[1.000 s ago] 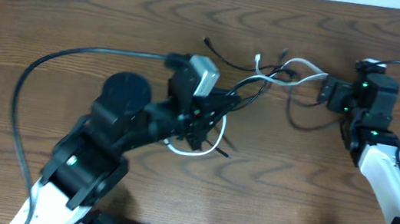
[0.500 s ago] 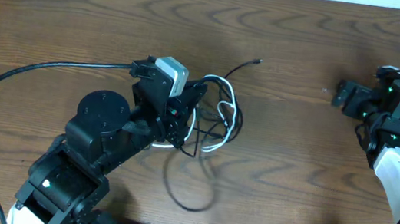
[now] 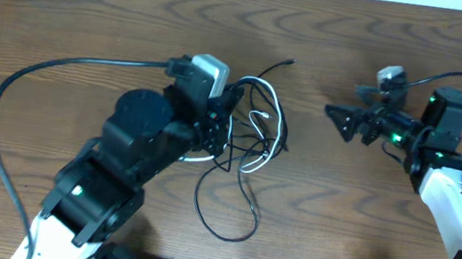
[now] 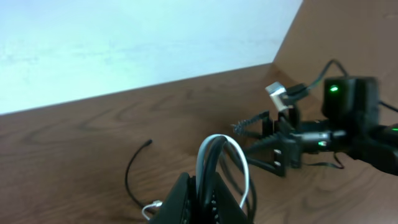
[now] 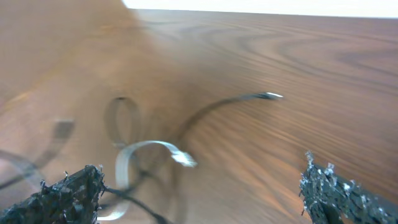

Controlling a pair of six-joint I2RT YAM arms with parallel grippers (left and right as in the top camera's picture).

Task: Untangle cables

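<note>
The cables [image 3: 252, 137] hang in a loose knot from your raised left gripper, over the middle of the desk [image 3: 359, 245], a little toward its far edge. The white cord [image 3: 279, 118] arches over the black ones, one black loop [image 3: 230, 237] trails toward the near edge, and a black tail with its plug [image 3: 288, 64] points at the far edge. Your left gripper [image 3: 224, 127] is clamped on the knot's left side, with white and black strands rising together from between its fingers in the wrist view. Your right gripper [image 3: 345, 122] stands wide open and empty, well apart to the right and aimed at the knot. Treat the left as your anchor and bring the right in low toward a single strand; the free tail or the white arch looks easiest to single out. Pinch one cord only, then draw it rightward slowly, so the knot loosens rather than tightens. You have bare desk to the right and toward the near edge. The far edge sits close behind the tail, and the left arm's thick cable [image 3: 88, 60] sweeps the left side.
</note>
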